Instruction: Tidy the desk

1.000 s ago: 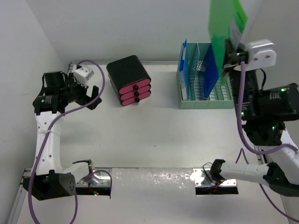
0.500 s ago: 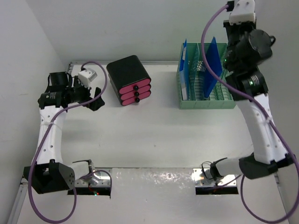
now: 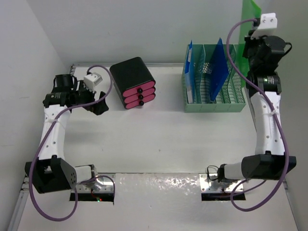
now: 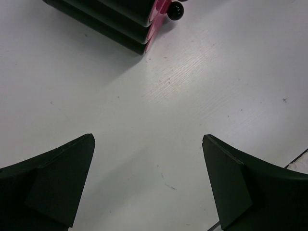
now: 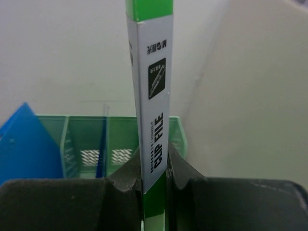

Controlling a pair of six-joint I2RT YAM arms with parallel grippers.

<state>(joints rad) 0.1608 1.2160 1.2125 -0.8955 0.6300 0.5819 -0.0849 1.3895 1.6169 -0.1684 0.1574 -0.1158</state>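
Observation:
The white desk (image 3: pixel 168 139) has a foil strip (image 3: pixel 159 185) along its near edge. My right gripper (image 3: pixel 252 47) is shut on a green clip file (image 3: pixel 250 24), held upright above the right end of the green file rack (image 3: pixel 214 107). In the right wrist view the gripper (image 5: pixel 154 168) clamps the file's white-labelled spine (image 5: pixel 151 96), with the rack (image 5: pixel 120 139) behind and below it. My left gripper (image 3: pixel 98 102) is open and empty over the desk, left of the black drawer box (image 3: pixel 132 82). In the left wrist view the gripper (image 4: pixel 148 144) shows bare desk between its fingers.
Blue folders (image 3: pixel 219 67) stand in the rack's slots, and one shows in the right wrist view (image 5: pixel 29 144). The drawer box with pink drawers shows at the top of the left wrist view (image 4: pixel 120 19). White walls close in the back and the left.
My right arm has swung the green file from a tilted pose above the rack's middle to upright over the rack's right end. My left gripper has shifted slightly toward the drawer box.

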